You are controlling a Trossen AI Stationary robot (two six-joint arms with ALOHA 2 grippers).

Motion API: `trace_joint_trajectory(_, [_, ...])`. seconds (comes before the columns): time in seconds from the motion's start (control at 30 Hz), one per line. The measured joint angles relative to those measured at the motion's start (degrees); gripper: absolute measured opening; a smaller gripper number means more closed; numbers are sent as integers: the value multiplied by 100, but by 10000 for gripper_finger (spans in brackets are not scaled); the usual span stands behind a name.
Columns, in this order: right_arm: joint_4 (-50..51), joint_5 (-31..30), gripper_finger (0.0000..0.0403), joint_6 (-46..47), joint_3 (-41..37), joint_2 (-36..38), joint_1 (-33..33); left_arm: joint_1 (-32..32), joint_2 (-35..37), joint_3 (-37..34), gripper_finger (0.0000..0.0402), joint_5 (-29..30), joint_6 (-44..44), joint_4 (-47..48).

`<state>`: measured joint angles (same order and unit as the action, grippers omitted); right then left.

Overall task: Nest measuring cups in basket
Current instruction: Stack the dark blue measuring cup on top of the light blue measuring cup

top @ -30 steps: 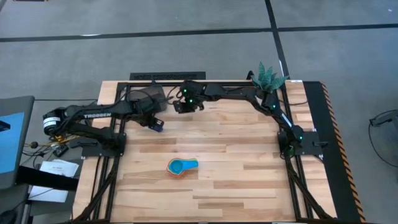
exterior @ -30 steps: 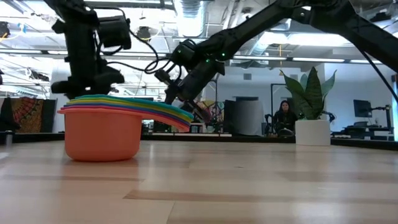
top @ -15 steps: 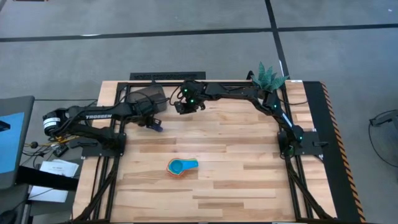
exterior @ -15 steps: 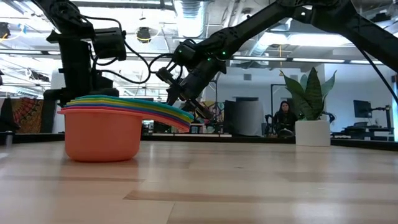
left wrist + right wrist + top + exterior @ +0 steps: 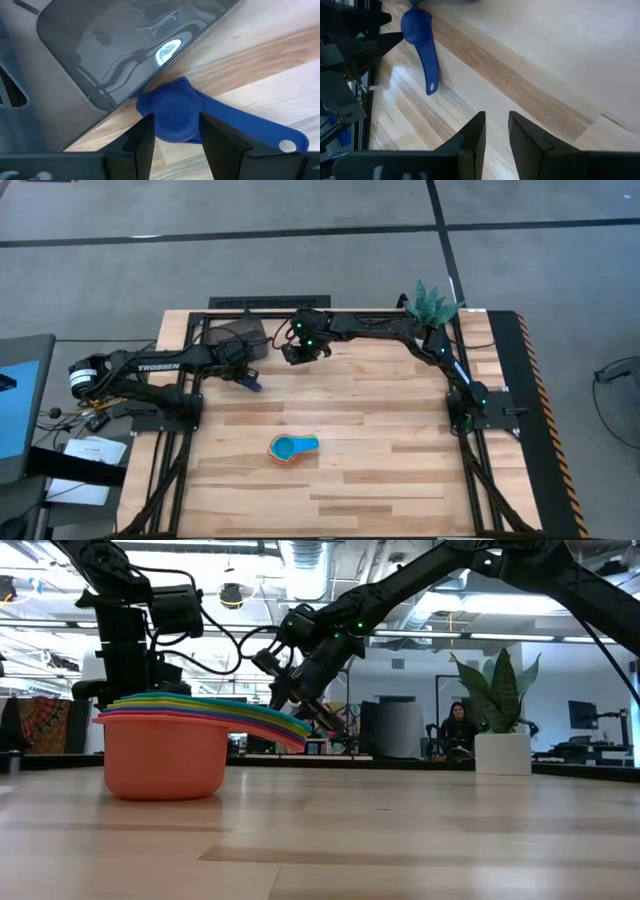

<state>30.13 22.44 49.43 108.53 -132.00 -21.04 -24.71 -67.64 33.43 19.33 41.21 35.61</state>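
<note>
From above, your left tool (image 5: 249,383) sits beside the dark grey-brown rectangular basket (image 5: 236,337); nested plastic cups (image 5: 291,448) wait mid-table. Left wrist: open fingers (image 5: 146,137) straddle the dark blue measuring cup (image 5: 175,111), probably for pickup. Right tool (image 5: 494,131) hovers open.

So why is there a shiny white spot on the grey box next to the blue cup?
In the left wrist view that spot is glare: a ceiling light mirrored in the basket, whose glossy wall sits beside the dark blue cup. In the low view the ceiling lights are bright, and the stacked cups close to the camera look huge.
</note>
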Motion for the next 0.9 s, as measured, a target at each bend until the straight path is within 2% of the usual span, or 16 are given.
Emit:
trace_joint_trajectory(0.33, [97,239,107,-41,2,5,-58,0,0,0,138,-2,250,66])
trace_joint_trajectory(0.5, [313,460,107,-46,0,209,-167,0,0,0,104,-58,357,278])
trace_joint_trajectory(0.63, [343,109,107,-216,7,674,-214,2,0,0,69,-58,350,236])
trace_joint_trajectory(0.8, [395,-593,107,-597,7,1318,-280,2,0,0,33,273,267,199])
trace_joint_trajectory(0.9, [448,-743,107,-727,8,1595,-357,2,0,0,16,393,283,166])
